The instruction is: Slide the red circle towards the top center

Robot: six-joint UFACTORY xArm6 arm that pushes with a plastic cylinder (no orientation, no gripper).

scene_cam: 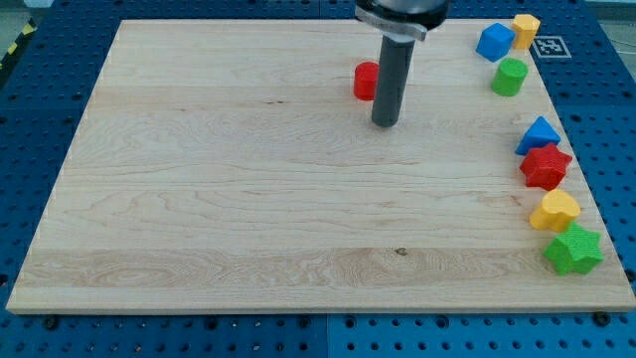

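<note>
One red circle (366, 81) sits near the tabletop's (199, 199) top centre, partly hidden behind the rod. My tip (385, 123) rests just beside it, at its 5 o'clock; there's no gripper here, only the rod.

red circle (365, 81) partly behind rod (390, 80)

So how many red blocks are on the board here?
2. The red circle sits near the top center, partly hidden behind my rod, left of my tip. The red star sits at the right edge.
</note>
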